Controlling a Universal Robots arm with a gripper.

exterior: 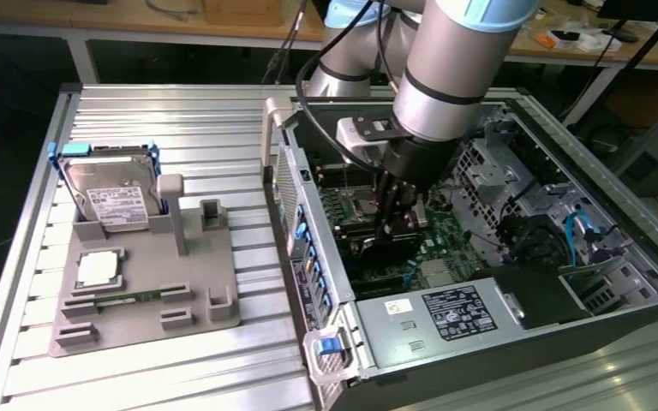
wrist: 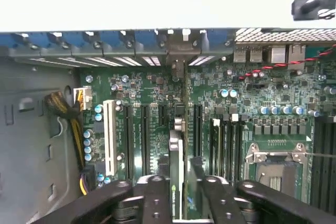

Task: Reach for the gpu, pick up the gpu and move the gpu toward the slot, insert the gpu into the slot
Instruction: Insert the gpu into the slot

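The gpu [wrist: 177, 148], a thin dark card, is seen edge-on in the wrist view, standing upright over the green motherboard [wrist: 252, 90]. Its metal end bracket [wrist: 178, 59] reaches the case's rear wall. My gripper [wrist: 181, 184] is closing on the card's top edge, one black finger [wrist: 157, 195] on each side. In the exterior view my gripper [exterior: 392, 227] is lowered deep into the open computer case, with the dark gpu [exterior: 380, 253] below it, close to the motherboard [exterior: 444, 235]. The slot is hidden beneath the card.
Dark slots [wrist: 136, 140] and a white one [wrist: 109, 137] flank the card, with the processor socket [wrist: 275, 166] and yellow cables [wrist: 65, 111] further out. Outside the case, a grey fixture [exterior: 146, 300] holds a hard drive [exterior: 106, 193], a processor [exterior: 98, 270] and a memory stick [exterior: 134, 297]. A power supply [exterior: 455, 312] sits close by.
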